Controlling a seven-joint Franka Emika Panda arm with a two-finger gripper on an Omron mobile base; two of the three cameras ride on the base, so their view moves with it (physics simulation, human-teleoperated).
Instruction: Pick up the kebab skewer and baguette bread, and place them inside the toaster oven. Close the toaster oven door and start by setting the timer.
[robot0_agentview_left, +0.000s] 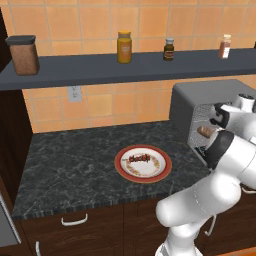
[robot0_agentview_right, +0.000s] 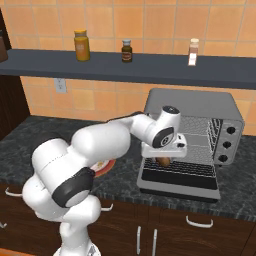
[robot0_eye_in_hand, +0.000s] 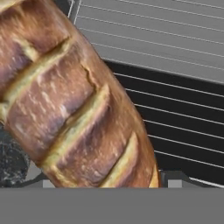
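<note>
The gripper (jaws set wide) clasps the baguette bread above the toaster oven door.

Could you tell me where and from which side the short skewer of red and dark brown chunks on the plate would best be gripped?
Probably at its middle, from straight above. The short kebab skewer of red and dark brown chunks lies flat across the centre of the red-rimmed white plate, so the fingers would best close across its thin width, clear of the rim.
</note>
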